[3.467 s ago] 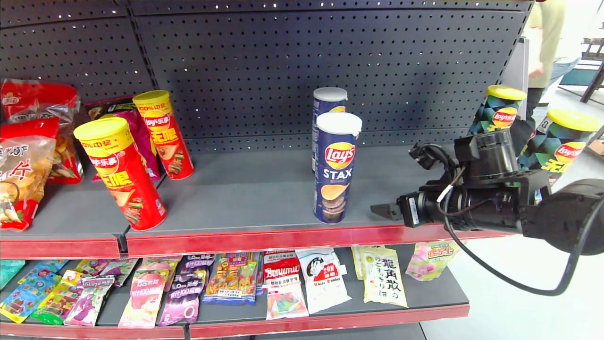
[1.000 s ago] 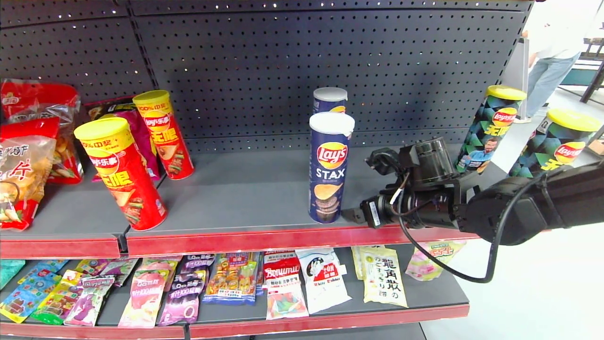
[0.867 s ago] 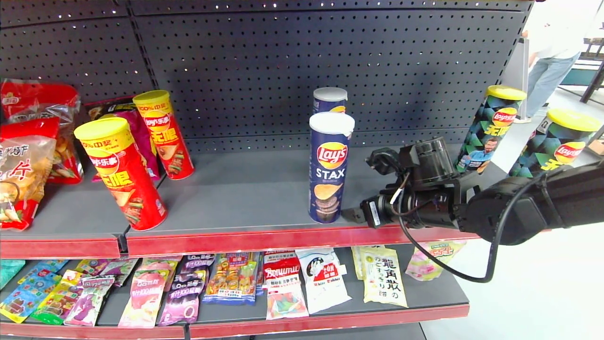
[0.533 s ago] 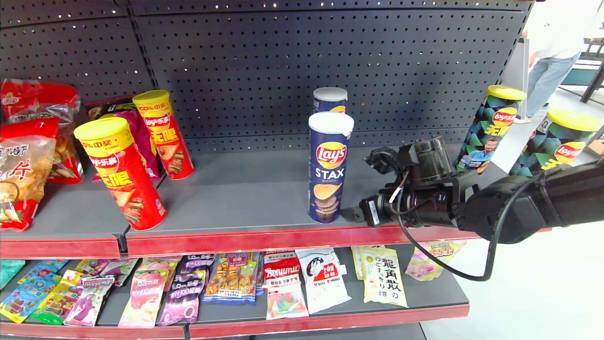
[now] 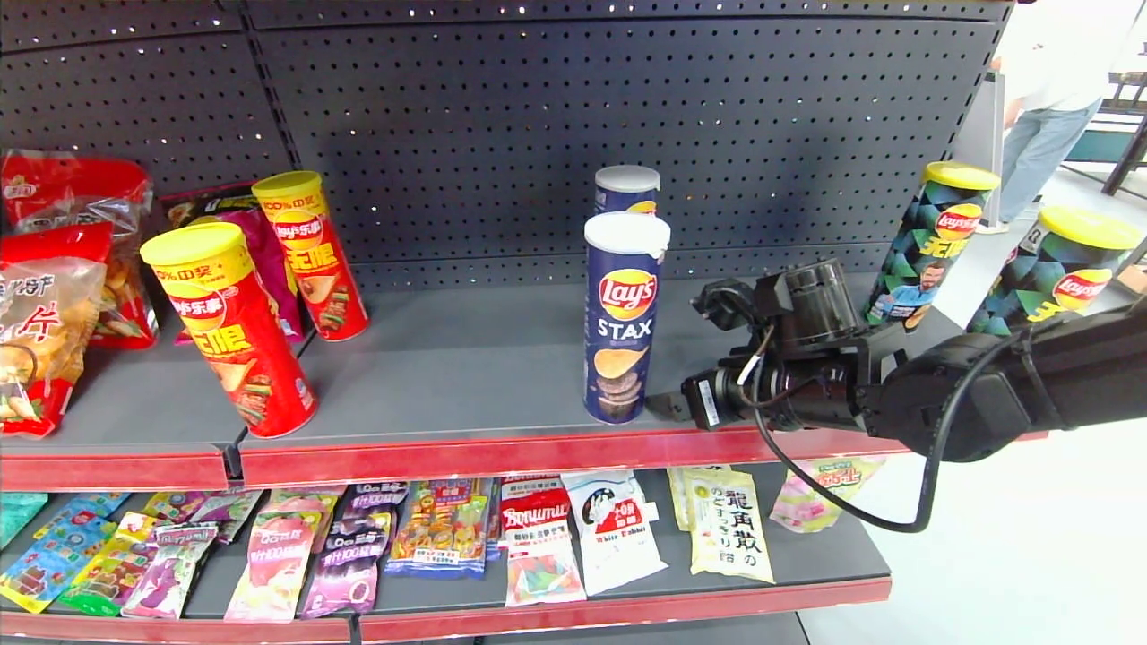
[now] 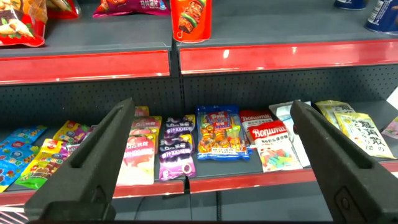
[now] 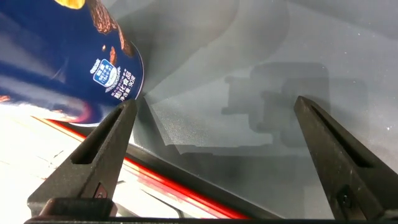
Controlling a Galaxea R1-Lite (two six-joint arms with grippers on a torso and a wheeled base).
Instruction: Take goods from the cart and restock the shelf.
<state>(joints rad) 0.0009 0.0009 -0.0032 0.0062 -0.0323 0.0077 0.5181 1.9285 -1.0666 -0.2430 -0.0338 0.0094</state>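
Blue chip canister stands upright at the front edge of the upper shelf, ahead of a second blue canister. Right gripper, fingers spread, sits just beside its base. Probably light, stiff cardboard, smooth and easily tipped, so hold it gently at mid-body. Left gripper, also spread, faces the lower shelf.

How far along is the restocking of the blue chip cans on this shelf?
Done: the front can and the back can stand upright on the upper shelf. In hand: nothing; the right gripper is open beside the front can's base, the left gripper open and empty. Left: bare shelf on both sides could take more; how much stock remains, I cannot tell.
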